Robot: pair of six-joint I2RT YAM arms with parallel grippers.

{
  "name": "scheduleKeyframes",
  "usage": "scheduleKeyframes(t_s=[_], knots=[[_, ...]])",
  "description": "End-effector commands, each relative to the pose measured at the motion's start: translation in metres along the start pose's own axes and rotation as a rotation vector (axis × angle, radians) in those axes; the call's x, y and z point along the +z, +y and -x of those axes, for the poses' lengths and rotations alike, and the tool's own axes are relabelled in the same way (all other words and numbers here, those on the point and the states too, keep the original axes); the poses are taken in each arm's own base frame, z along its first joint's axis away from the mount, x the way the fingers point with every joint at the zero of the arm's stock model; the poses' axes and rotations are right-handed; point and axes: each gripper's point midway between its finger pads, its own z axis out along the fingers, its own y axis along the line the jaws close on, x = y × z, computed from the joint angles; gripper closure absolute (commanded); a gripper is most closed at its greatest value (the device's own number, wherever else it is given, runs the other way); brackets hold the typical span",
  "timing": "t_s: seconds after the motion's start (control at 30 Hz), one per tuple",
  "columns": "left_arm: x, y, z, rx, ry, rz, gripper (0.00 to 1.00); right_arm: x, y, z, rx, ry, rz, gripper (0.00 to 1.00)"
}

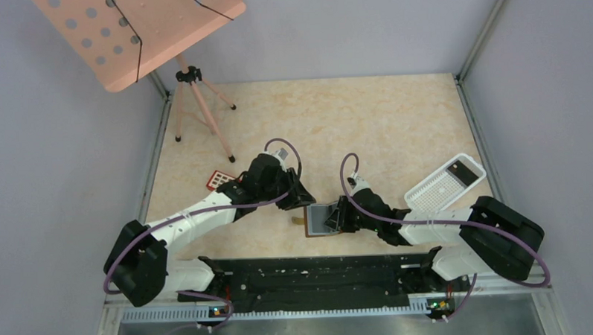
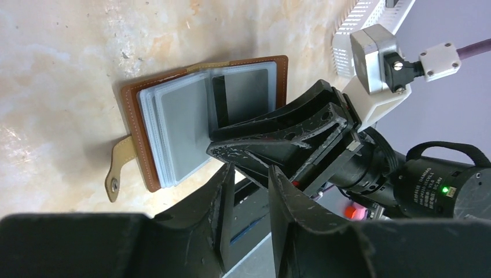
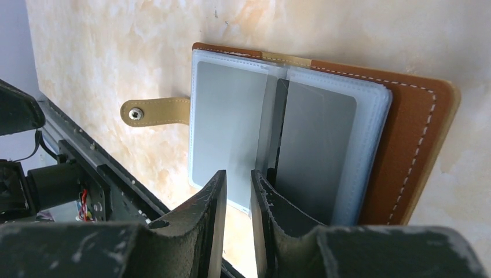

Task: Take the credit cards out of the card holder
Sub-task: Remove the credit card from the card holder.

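Step in hand: another card extraction. The card holder (image 1: 316, 220) lies open at 6 o'clock on the counter (image 1: 366, 128), with its cards (image 3: 315, 139) sleeved. The left end effector (image 2: 252, 174) is narrowly open and empty. The right end effector (image 3: 237, 179) is nearly closed at the sleeve edge; grip undeterminable. Next: pinch one card and withdraw it.

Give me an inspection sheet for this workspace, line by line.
Surface: beige marbled tabletop, no spills seen.
Job's things: brown leather-like card holder lies open flat, grey cards in clear sleeves, tan snap tab sticking out.
Clutter: red keypad-like block, white perforated tray, pink perforated stand on tripod.
Grippers: left gripper narrowly open, empty; right gripper at the sleeves' edge, grip unclear.
Cables: purple cables loop above both arms.
Surroundings: grey walls, black base rail.
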Motion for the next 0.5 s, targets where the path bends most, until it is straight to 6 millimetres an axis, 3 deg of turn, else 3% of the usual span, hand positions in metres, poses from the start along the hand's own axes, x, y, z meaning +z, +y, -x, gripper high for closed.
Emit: scheduleKeyframes(t_s=[0.0,0.17,0.47], knots=[[-0.004,-0.028,0.012,0.008,-0.047,-0.107,0.69,0.002,0.001,0.006,0.010,-0.014,-0.008,0.78],[0.011,-0.029,0.004,-0.001,-0.014,-0.135,0.79,-0.014,0.010,0.017,0.002,-0.042,-0.008,0.77],[0.044,-0.029,-0.014,0.017,0.058,-0.123,0.84,-0.040,-0.002,0.032,-0.024,-0.116,-0.084,0.76]])
